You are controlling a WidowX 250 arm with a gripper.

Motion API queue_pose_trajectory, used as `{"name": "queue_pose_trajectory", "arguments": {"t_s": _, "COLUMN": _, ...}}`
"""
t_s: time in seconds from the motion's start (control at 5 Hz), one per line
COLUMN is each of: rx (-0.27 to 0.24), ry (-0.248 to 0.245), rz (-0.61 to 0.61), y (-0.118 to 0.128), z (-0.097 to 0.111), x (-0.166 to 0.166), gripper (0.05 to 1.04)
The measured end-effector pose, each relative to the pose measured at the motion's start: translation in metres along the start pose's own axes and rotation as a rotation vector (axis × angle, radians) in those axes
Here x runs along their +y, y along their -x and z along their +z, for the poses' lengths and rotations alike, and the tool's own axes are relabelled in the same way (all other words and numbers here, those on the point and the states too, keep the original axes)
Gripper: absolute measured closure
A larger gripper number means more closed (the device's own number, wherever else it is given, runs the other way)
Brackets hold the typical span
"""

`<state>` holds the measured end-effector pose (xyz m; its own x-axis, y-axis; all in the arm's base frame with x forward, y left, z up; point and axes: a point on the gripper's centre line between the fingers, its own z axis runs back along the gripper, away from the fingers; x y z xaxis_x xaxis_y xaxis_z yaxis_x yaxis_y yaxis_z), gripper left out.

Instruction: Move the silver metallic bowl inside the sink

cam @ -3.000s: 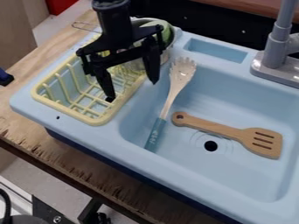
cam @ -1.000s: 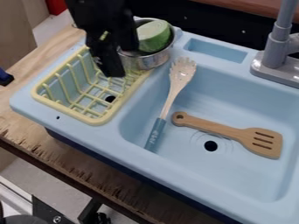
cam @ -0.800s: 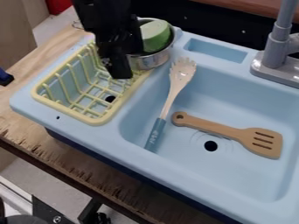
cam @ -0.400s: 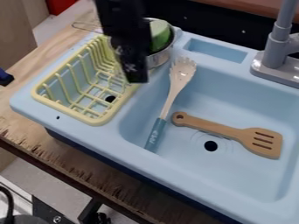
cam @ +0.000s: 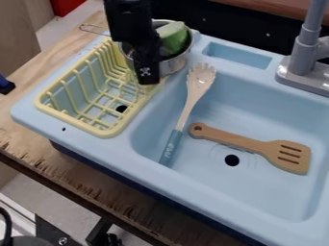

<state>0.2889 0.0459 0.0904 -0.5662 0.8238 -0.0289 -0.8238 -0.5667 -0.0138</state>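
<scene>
The gripper point(cam: 146, 79) points downward at the near-left side of the silver metallic bowl point(cam: 172, 66), covering part of it in the camera view. Its state, whether apart, together or clamped on the bowl, cannot be told from this angle. The bowl lies directly behind and to the right of the gripper, at the far end of the yellow dish rack point(cam: 107, 132) and outside the sink basin point(cam: 263, 194). A green object point(cam: 172, 36) sits in the bowl. A thin wire handle point(cam: 95, 30) is located to the left of the gripper's upper part. The rack extends below and to the left of the gripper; the basin lies below and to the right. Inside the basin, a pale serving utensil with a teal handle point(cam: 171, 146) rests nearer the gripper, its head up at the wall. A wooden slotted spatula point(cam: 247, 143) lies farther to the right, near the drain hole point(cam: 232, 160). The grey faucet point(cam: 304, 55) stands upright, well apart from the gripper, on the far right.
</scene>
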Motion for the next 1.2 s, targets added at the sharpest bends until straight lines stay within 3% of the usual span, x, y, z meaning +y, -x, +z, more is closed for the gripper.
{"name": "queue_pose_trajectory", "arguments": {"t_s": 0.2, "rx": 0.014, "ry": 0.024, "rz": 0.015, "y": 0.001, "z": 0.001, "x": -0.004, "gripper": 0.910}}
{"name": "queue_pose_trajectory", "arguments": {"t_s": 0.4, "rx": 0.031, "ry": 0.039, "rz": -0.044, "y": 0.000, "z": 0.003, "x": -0.005, "gripper": 1.001}}
{"name": "queue_pose_trajectory", "arguments": {"t_s": 0.6, "rx": 0.066, "ry": 0.052, "rz": -0.248, "y": -0.005, "z": 0.006, "x": -0.002, "gripper": 1.007}}
{"name": "queue_pose_trajectory", "arguments": {"t_s": 1.0, "rx": 0.060, "ry": 0.064, "rz": -0.547, "y": -0.002, "z": 0.008, "x": 0.012, "gripper": 1.012}}
{"name": "queue_pose_trajectory", "arguments": {"t_s": 1.2, "rx": 0.042, "ry": 0.118, "rz": -0.785, "y": 0.005, "z": 0.008, "x": 0.026, "gripper": 1.017}}
